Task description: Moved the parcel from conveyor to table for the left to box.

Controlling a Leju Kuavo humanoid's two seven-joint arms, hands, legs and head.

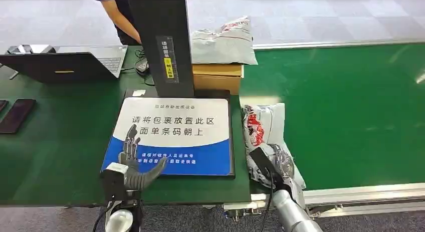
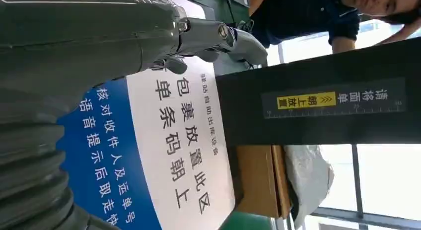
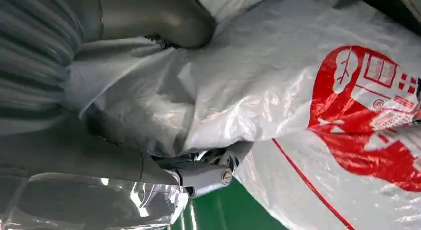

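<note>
Head view: sign (image 1: 173, 134) reads "请将包裹放置此区 面单条码朝上"; parcel (image 1: 260, 127) red-printed.

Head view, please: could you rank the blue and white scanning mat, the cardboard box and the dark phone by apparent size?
1. Blue and white scanning mat, clearly largest.
2. Cardboard box, partly hidden behind the black post and lying farther away, so understated.
3. Dark phone, smallest.

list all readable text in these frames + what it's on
"请将包裹放置此区" / "面单条码朝上": large characters on the white-and-blue scan mat.
"驿站自助出库设备": small header on the same mat, read in the left wrist view.
"请将面单" with yellow "朝上放置": label on the black scanner column.
Blue-band lines on the mat: "核对收件人及运单号" / "语音提示后取走", read in the left wrist view.
Red print on the parcel: unreadable.
</note>
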